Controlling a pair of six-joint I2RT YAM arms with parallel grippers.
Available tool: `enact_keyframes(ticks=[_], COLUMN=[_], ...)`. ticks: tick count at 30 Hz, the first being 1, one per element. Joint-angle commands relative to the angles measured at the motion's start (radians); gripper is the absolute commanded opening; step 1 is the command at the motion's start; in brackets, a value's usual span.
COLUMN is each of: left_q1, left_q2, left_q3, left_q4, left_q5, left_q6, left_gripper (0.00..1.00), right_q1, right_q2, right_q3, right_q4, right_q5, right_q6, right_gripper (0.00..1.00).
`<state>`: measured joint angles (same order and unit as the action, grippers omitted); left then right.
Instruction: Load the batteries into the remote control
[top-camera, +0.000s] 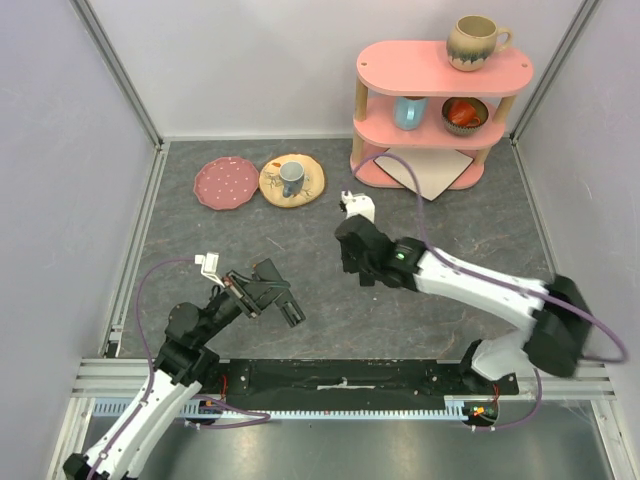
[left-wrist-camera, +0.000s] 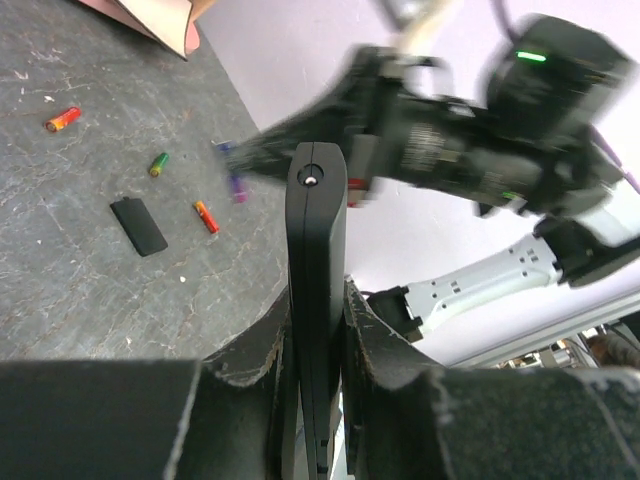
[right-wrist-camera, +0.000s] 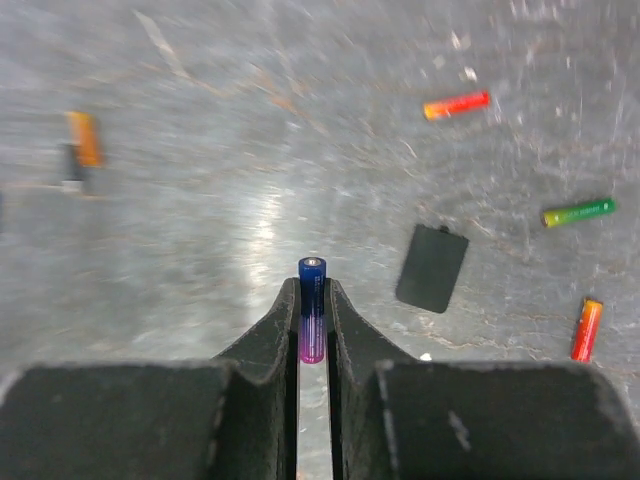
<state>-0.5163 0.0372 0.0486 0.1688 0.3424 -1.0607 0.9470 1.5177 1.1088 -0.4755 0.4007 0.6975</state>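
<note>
My left gripper (left-wrist-camera: 318, 300) is shut on the remote control (left-wrist-camera: 316, 230), a slim black bar held on edge above the table, also seen in the top view (top-camera: 290, 311). My right gripper (right-wrist-camera: 313, 295) is shut on a blue-and-purple battery (right-wrist-camera: 312, 310), which stands upright between its fingertips well above the table. Loose batteries lie around it: a red one (right-wrist-camera: 456, 104), a green one (right-wrist-camera: 579, 212), an orange-red one (right-wrist-camera: 587, 329) and a blurred orange one (right-wrist-camera: 85, 138). A flat black battery cover (right-wrist-camera: 432, 267) lies beside them. In the top view the right gripper (top-camera: 352, 268) hides the batteries.
A pink three-level shelf (top-camera: 440, 110) with mugs and a bowl stands at the back right. A pink plate (top-camera: 226, 183) and a yellow plate (top-camera: 310, 185) carrying a cup lie at the back left. Walls close in the table on three sides.
</note>
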Motion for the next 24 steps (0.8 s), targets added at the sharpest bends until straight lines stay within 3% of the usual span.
enact_keyframes(ticks=[1,5,12,24], left_q1=[0.004,-0.002,-0.033,-0.054], left_q2=[0.165,0.436,0.711,0.851], left_q3=[-0.079,-0.052,0.043,0.051], left_q4=[0.219,0.407,0.563,0.747], left_q5=[-0.017,-0.014,-0.077,-0.115], left_q6=[-0.056,-0.074,-0.111,-0.179], left_gripper=[0.02,0.02,0.02,0.02], right_q1=[0.068,0.128,0.245,0.306], right_q2=[-0.255,-0.427,-0.404,-0.292], right_q3=[-0.116,-0.208,-0.167,-0.19], right_q4=[0.147,0.271,0.311,0.466], right_q5=[-0.014,-0.048,0.003,-0.008], right_q6=[-0.12,-0.141,-0.19,-0.187], right_gripper=[0.0,0.0,0.0,0.0])
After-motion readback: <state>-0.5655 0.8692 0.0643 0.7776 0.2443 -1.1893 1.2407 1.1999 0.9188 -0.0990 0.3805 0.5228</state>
